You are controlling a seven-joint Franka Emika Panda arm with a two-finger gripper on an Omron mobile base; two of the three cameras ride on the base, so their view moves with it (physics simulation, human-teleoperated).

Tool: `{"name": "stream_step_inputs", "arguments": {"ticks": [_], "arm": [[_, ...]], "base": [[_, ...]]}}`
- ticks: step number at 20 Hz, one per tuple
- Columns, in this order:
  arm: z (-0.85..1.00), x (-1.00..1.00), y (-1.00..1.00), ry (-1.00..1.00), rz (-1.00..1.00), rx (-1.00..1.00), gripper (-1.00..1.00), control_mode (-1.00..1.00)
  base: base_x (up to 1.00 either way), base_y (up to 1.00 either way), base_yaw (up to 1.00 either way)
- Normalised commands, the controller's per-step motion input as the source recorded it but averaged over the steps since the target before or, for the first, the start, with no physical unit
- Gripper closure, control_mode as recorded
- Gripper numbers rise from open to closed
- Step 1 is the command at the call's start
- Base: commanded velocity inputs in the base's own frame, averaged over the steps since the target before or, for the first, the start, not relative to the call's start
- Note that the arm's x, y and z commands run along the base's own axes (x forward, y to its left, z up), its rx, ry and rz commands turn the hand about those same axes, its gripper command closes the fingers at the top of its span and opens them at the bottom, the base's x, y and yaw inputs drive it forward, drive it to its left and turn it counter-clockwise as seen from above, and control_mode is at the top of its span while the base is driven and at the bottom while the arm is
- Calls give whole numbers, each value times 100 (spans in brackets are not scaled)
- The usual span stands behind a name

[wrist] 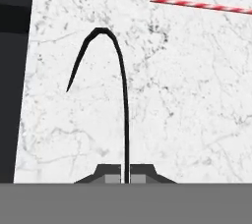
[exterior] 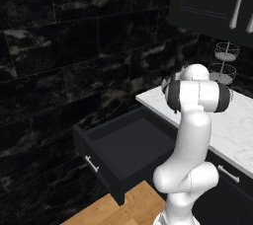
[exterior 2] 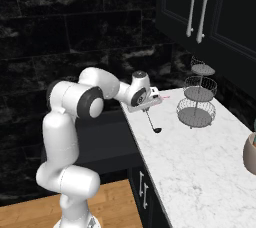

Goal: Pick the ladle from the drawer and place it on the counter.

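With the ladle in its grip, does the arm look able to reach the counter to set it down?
Probably yes. The end effector, shut on the ladle, hangs over the counter near its edge. The marble below looks bare; the wire tiered stand sits off to the side.

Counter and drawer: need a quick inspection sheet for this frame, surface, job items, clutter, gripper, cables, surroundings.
Surface: white marble counter, the ladle hanging above its end nearest the drawer.
Job's things: ladle out of the drawer, held by its thin handle, bowl hanging down over the counter; cannot tell if it touches. Drawer open, inside looks bare.
Clutter: three-tier wire stand on the counter; a brown pot at the right edge; red-and-white striped stick.
Gripper: gripper shut on the ladle handle.
Cables: nothing seen.
Surroundings: black tiled wall, black upper cabinets with silver handles, wooden floor.
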Motion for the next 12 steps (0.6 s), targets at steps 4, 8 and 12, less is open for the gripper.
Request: {"name": "stream_step_inputs", "arguments": {"ticks": [4, 8, 12], "arm": [[-33, 26, -64, 0, -1, 0, 100, -100], [-10, 0, -3, 0, 0, 0, -100, -100], [1, 2, 0, -3, 0, 0, -100, -100]], "base": [[0, 0, 0], [0, 0, 0], [0, 0, 0]]}}
